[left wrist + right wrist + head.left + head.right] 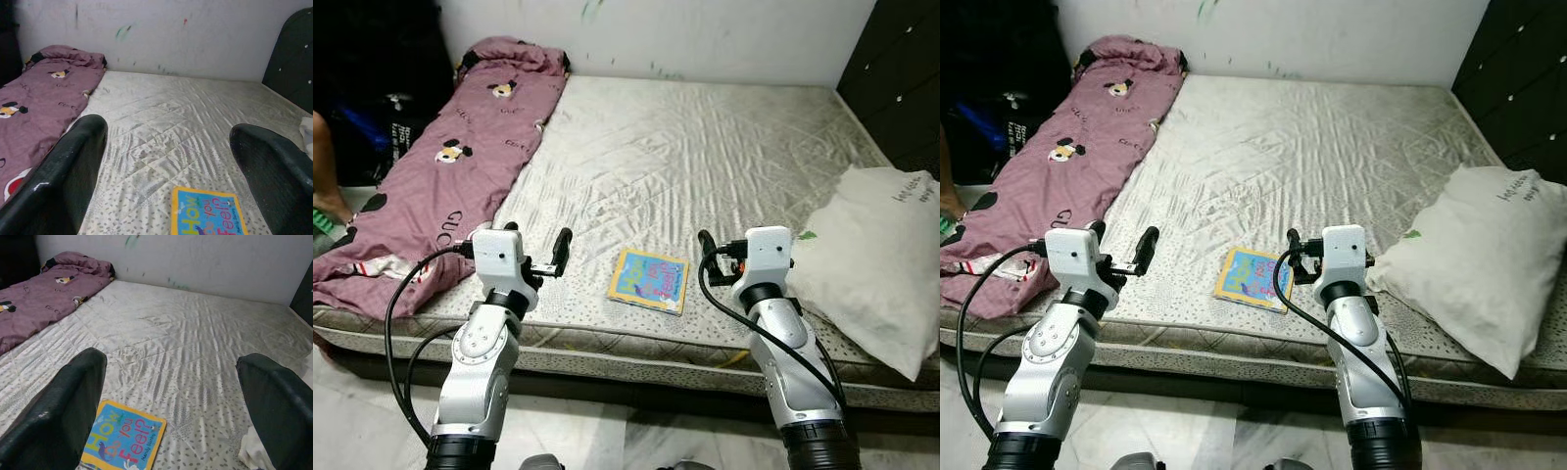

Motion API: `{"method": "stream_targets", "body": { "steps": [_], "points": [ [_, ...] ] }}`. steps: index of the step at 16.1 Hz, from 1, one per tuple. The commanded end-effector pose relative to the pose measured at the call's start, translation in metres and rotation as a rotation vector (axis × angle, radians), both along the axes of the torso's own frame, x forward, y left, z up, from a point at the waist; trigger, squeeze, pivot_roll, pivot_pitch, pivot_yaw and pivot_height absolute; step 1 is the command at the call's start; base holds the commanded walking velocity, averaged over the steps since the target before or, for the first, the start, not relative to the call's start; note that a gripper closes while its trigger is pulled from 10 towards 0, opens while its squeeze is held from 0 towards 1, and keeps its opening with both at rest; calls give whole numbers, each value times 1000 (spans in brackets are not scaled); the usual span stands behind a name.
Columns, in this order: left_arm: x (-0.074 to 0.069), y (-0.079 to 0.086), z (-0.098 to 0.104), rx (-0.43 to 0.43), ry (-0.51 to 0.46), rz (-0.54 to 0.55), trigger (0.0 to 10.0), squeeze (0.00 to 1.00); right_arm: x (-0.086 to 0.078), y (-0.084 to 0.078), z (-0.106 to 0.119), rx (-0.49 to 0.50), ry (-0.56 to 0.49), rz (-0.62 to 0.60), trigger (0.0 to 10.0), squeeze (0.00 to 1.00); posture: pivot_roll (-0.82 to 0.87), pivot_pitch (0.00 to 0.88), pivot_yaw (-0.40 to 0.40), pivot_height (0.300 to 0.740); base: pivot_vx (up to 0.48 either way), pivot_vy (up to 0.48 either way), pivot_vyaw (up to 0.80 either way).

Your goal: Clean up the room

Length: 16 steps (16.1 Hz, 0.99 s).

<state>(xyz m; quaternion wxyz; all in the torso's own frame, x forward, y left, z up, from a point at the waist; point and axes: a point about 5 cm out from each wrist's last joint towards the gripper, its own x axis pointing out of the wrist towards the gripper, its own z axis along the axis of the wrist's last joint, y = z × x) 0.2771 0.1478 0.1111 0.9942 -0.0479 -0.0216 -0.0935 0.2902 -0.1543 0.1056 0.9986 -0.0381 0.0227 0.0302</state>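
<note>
The bed (705,137) carries a purple blanket (450,166) along its 9 o'clock edge and a white pillow (881,264) at 3 o'clock; a colourful picture book (649,280) lies flat near the front edge. The left claw (548,257) hovers wide at the book's 9 o'clock; the right claw (713,257), also wide, sits at its 3 o'clock, both apart from it.

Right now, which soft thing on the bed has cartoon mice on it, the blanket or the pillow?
The purple blanket along the bed's left side; the white pillow on the right carries only small writing and a green print.

"How Do You Feel?" on book (124,436)
</note>
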Motion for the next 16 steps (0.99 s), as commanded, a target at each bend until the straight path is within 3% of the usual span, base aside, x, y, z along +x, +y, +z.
{"method": "stream_targets", "body": {
  "steps": [1, 4, 9, 16],
  "points": [
    [2, 1, 0, 0, -2, -4, 10000, 0, 2, -1, 3, -3, -16, -2, 10000, 0, 41, 0, -7, 740, 0, 0, 0],
    [1, 1, 0, -2, 0, -8, 10000, 0, 1, -1, 3, -2, -14, -3, 10000, 0, 41, 0, -5, 740, 0, 0, 0],
    [1, 1, 0, -1, 4, -16, 10000, 0, 1, 0, 2, 5, -9, -8, 10000, 0, 42, 0, -1, 740, 281, 0, 0],
    [2, 1, -2, 7, 20, -10, 10000, 0, 1, 0, 2, 7, -9, -9, 10000, 0, 43, 0, 0, 740, 0, 0, 0]
  ]
}}
